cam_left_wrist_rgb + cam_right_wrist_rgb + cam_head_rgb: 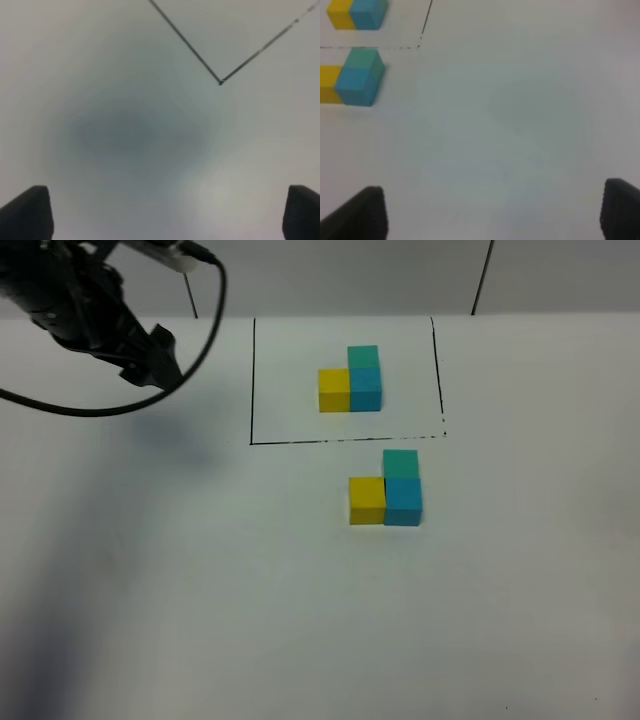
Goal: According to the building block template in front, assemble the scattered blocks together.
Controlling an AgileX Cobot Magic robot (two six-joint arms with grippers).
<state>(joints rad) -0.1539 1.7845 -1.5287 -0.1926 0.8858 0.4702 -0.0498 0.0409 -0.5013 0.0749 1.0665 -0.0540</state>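
Observation:
The building block template (352, 380) sits inside the thin black drawn rectangle (252, 380): a yellow, a blue and a teal-green cube in an L. Just in front of the frame, the scattered blocks stand pressed together in the same L: yellow (367, 500), sky blue (404, 502), teal-green (400, 463). They also show in the right wrist view, the sky blue cube (360, 85) among them. My left gripper (150, 358) hangs at the far left, well away from the cubes, open and empty (165, 212). My right gripper (495, 212) is open over bare table, off the exterior view.
The white table (200, 590) runs to a back edge with a grey wall behind it. A black cable (200, 330) loops from the left arm over the table's far left. The frame's corner (220, 82) shows in the left wrist view.

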